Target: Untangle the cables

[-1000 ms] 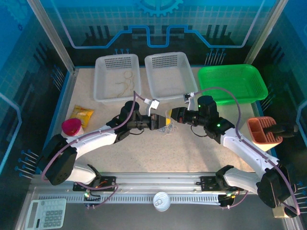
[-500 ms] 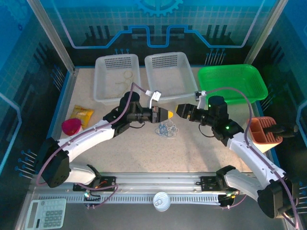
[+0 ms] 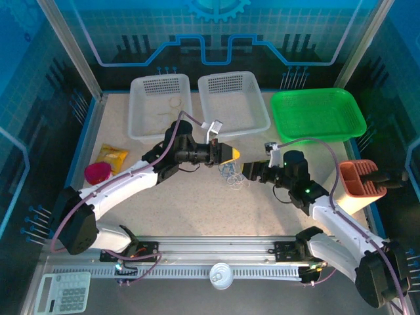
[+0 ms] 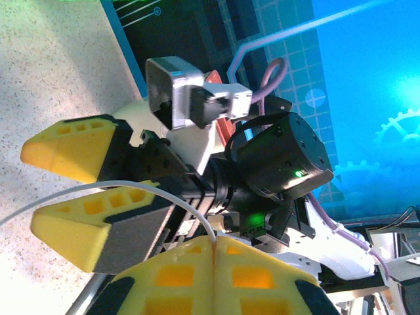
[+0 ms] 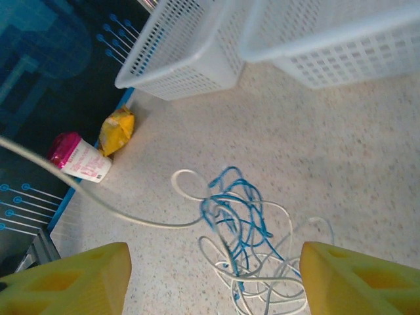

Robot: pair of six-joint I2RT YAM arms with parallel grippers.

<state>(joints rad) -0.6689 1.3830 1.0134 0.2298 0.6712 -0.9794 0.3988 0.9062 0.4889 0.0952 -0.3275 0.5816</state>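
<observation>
The cables [image 5: 239,230], a loose heap of blue and white loops, lie on the desk [image 5: 367,164] below and just ahead of the right end effector's two yellow fingers. Those fingers stand wide apart and touch none of the loops; this end effector is open and holds nothing. One white strand [image 5: 118,214] leaves the heap and rises off the desk toward the left end effector [image 4: 213,252]. There the yellow pads are pressed together with the strand pinched in the seam between them, so this end effector is closed, gripping the strand. From above, the heap sits just below and slightly ahead of the left end effector's tip, and just beside the right one's fingertips; the two end effectors face each other across it, near but apart.

Beyond the heap, away from the right end effector, stand two white mesh baskets [image 5: 190,46] side by side. Off to that end effector's left, near the desk edge, lie a yellow packet [image 5: 117,131] and a pink cup [image 5: 79,161] standing upright
</observation>
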